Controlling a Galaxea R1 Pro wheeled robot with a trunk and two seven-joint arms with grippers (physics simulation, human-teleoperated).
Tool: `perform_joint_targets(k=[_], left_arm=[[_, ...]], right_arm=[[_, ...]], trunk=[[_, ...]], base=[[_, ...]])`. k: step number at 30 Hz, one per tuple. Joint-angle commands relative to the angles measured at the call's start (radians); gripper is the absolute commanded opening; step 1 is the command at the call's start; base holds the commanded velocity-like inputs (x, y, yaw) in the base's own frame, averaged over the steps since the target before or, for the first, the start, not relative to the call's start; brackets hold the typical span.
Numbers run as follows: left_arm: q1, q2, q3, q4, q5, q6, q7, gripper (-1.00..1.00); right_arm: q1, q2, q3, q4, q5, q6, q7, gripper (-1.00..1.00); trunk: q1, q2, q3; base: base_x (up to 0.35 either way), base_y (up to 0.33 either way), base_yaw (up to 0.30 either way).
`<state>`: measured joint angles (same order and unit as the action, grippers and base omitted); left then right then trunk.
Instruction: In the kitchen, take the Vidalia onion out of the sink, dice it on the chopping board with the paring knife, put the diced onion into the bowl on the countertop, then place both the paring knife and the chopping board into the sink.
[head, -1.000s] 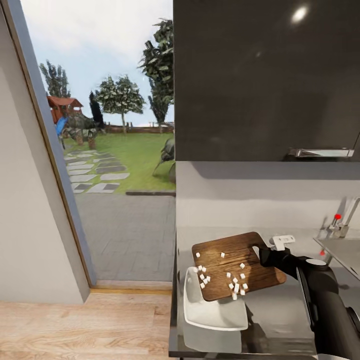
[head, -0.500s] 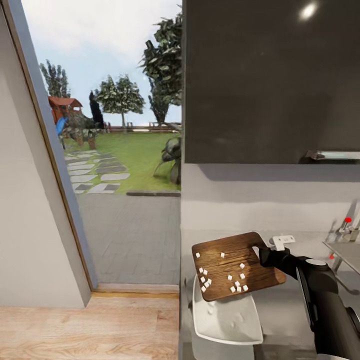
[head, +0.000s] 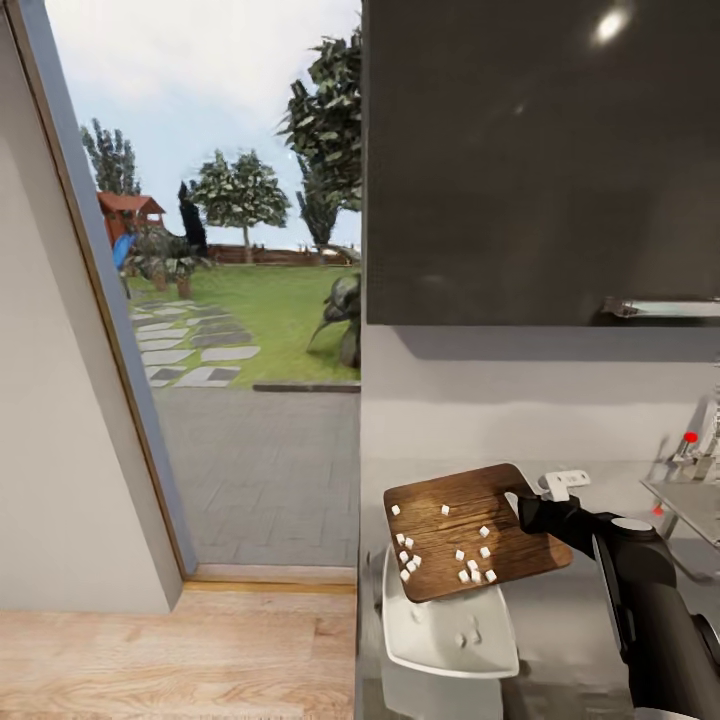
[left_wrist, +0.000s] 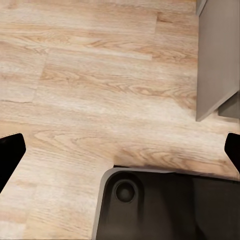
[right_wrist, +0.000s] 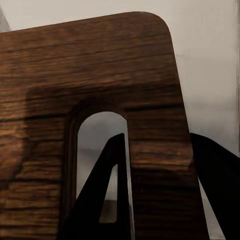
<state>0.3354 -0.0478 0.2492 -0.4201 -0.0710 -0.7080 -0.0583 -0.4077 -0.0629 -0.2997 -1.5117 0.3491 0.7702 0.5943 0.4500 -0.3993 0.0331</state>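
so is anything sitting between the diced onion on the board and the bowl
Nothing visible does. The right gripper holds the chopping board tilted above the bowl, its low edge over the bowl's far side. The onion pieces sit near that edge, with a few already in the bowl.

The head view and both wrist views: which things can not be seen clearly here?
- White squarish bowl: head view, far side hidden under the dark brown wooden chopping board.
- Grey sink: head view, cut by the picture edge.
- Right pincer: right wrist view, fingers clamp the board beside its slot; tips show in the slot and at the board's outer edge.
- Left pincer: left wrist view, fingertips at the edges.
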Motion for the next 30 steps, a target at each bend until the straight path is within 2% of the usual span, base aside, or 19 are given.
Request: perform_joint_targets(k=[1,19,30], left_arm=[[0.001,-0.001,0.009,-0.001,-0.007,-0.001,-0.006,1.0],[0.001,-0.001,0.009,0.0,-0.007,-0.001,-0.006,1.0],[0.001,-0.001,0.009,0.0,-0.007,-0.001,-0.006,1.0]], right_arm=[[0.0,0.0,-0.001,-0.001,0.01,0.002,0.01,-1.0],[0.0,0.0,-0.001,0.0,0.008,-0.011,0.01,-1.0],[0.0,0.0,-0.001,0.0,0.008,-0.012,0.01,-1.0]], trunk=[[0.0,-0.001,0.0],[0.0,-0.001,0.0],[0.0,-0.001,0.0]], base=[[-0.152,-0.064,0.0],[-0.014,-0.006,0.0],[0.087,-0.007,0.0]])
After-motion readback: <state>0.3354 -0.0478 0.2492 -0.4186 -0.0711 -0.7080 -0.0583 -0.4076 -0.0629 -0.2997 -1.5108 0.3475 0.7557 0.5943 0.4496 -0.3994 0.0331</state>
